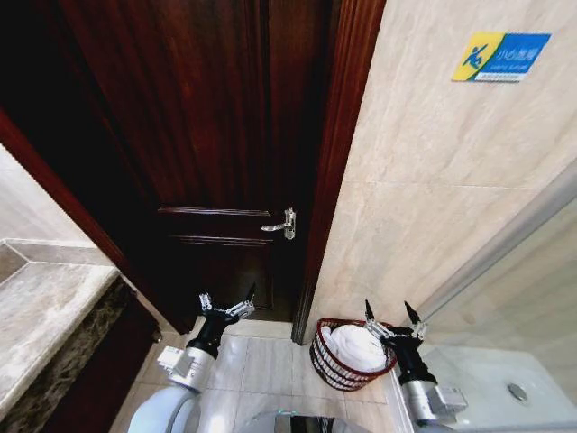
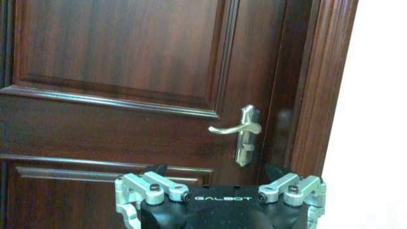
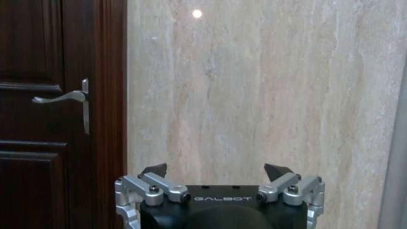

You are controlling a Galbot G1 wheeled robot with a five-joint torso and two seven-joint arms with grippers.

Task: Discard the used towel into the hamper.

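The hamper (image 1: 335,365), a small round dark red-brown slatted basket, stands on the tiled floor against the beige wall, just right of the door frame. A white towel (image 1: 354,347) lies bundled inside it. My right gripper (image 1: 393,315) is open and empty, raised just above the hamper's right rim. In the right wrist view the right gripper (image 3: 217,170) faces the beige wall. My left gripper (image 1: 227,301) is open and empty, held up in front of the dark wooden door, left of the hamper. The left wrist view has the left gripper (image 2: 216,171) below the door handle.
A dark wooden door (image 1: 207,135) with a silver lever handle (image 1: 281,225) fills the middle. A marble counter (image 1: 45,316) runs along the left. A glass panel and white shower floor (image 1: 505,379) lie to the right. A blue and yellow sign (image 1: 500,56) hangs on the wall.
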